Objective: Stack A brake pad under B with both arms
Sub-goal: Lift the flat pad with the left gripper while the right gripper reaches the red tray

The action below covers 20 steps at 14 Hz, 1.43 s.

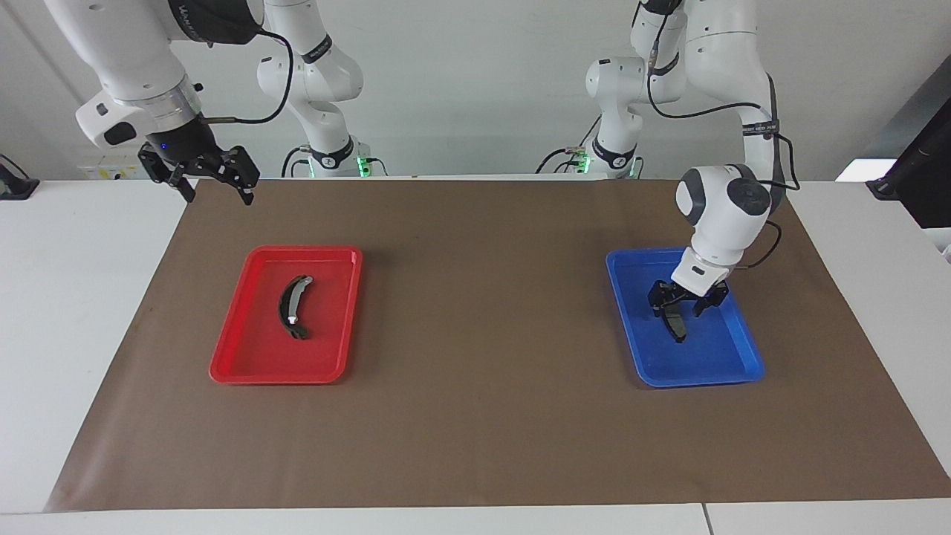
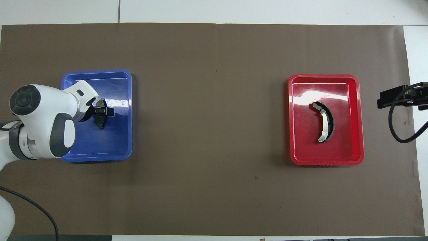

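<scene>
The short flat dark-grey brake pad (image 1: 676,325) (image 2: 101,123) lies in the blue tray (image 1: 713,364) (image 2: 100,147) at the left arm's end of the table. My left gripper (image 1: 679,310) (image 2: 102,111) is down inside that tray, open, one finger on each side of the pad's middle. B, the black crescent brake shoe (image 1: 293,306) (image 2: 326,124) with its grey inner band, rests in the red tray (image 1: 245,357) (image 2: 354,100). My right gripper (image 1: 218,195) (image 2: 384,99) waits open in the air over the mat's side edge, beside the red tray.
A brown mat (image 1: 475,416) (image 2: 214,187) covers the table between and around the two trays. A black cable (image 2: 398,134) loops from the right arm over the mat's edge.
</scene>
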{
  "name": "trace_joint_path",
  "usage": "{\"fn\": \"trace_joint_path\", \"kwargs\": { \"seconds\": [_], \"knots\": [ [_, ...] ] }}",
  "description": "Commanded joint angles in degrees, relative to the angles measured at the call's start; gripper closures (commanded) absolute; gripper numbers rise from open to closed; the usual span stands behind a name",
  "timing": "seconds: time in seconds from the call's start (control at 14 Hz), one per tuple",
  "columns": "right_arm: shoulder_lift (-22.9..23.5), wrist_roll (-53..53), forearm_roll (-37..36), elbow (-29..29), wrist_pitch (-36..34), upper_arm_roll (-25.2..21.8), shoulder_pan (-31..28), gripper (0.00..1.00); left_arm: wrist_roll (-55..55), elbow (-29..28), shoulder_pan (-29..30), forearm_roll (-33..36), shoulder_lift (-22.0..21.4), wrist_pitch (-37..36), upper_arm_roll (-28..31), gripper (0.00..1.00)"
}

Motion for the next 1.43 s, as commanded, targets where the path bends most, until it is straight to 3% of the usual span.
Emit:
{"fn": "trace_joint_path", "kwargs": {
  "seconds": [0.0,0.14,0.29,0.43,0.71,0.86,1.07,1.21,1.36],
  "knots": [
    [-1.36,-0.19,0.71,-1.36,-0.11,0.19,-0.31,0.0,-0.9,-2.76,-0.37,0.58,-0.87,1.53,0.29,0.24],
    [-1.27,-0.19,0.71,-1.19,-0.02,0.19,-0.23,0.0,-0.98,-4.17,-0.45,0.58,-1.31,1.0,0.38,0.44],
    [-1.27,-0.28,0.71,-1.1,0.07,0.19,-0.22,0.0,-1.07,-3.74,-0.45,0.58,-1.49,0.73,0.38,0.82],
    [-1.27,-0.28,1.32,-1.27,0.42,0.19,-0.14,0.0,-0.98,-2.94,-0.37,0.58,-3.58,0.12,0.47,0.93],
    [-1.36,-0.63,1.5,-3.64,5.6,0.19,-0.31,0.0,-1.07,4.07,-0.45,0.58,-9.91,-16.09,0.03,0.92],
    [-2.57,-0.72,1.5,-9.67,10.93,0.02,-0.93,0.0,-1.16,6.45,-2.46,0.58,-11.42,-20.52,-0.58,0.88],
    [-1.98,-1.33,1.68,-17.52,18.15,0.1,-0.84,0.0,-6.75,6.64,-10.71,0.67,-10.11,-17.03,-0.67,0.9],
    [0.13,-3.08,2.64,-21.55,23.5,0.1,-0.84,0.0,-15.88,7.6,-17.83,3.2,-6.6,-14.22,-0.67,0.92],
    [1.01,-5.63,2.91,-28.4,33.06,0.02,-0.93,0.01,-24.15,9.35,-23.19,4.71,-3.17,-11.59,-0.67,0.92]
  ]
}}
